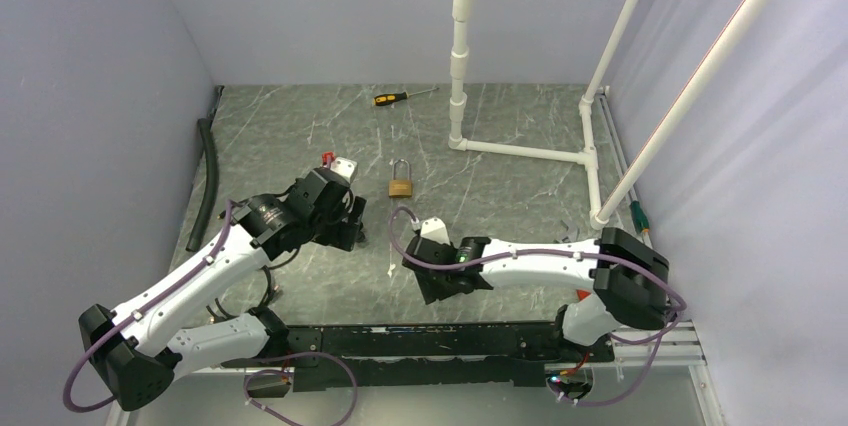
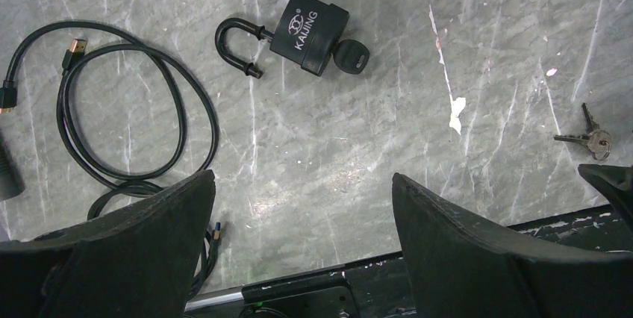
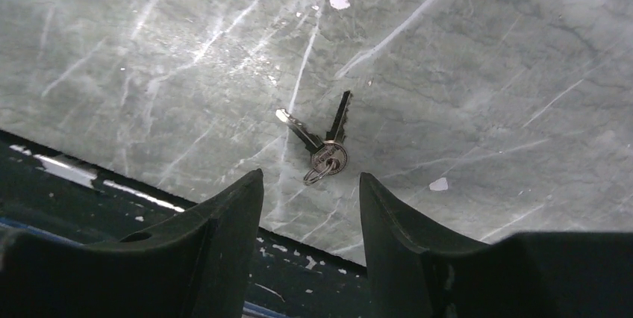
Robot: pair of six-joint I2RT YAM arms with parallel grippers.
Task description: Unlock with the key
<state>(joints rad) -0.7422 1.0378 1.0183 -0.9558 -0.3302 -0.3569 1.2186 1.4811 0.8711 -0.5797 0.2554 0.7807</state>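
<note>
The right tool (image 3: 311,182) hangs, jaws apart and empty, just over 2 ringed keys (image 3: 327,155) lying on the counter (image 3: 485,72). The left tool (image 2: 302,184), also wide apart, faces a black padlock (image 2: 310,32) with a key (image 2: 349,57) in it.

Soft, even light fills the overhead view, leaving only faint shadows on the marbled worktop (image 1: 520,126). The 2 wrist views look dimmer and greyer; the right end effector (image 3: 310,180) and left end effector (image 2: 302,180) read as near-black, slightly blurred shapes.
</note>
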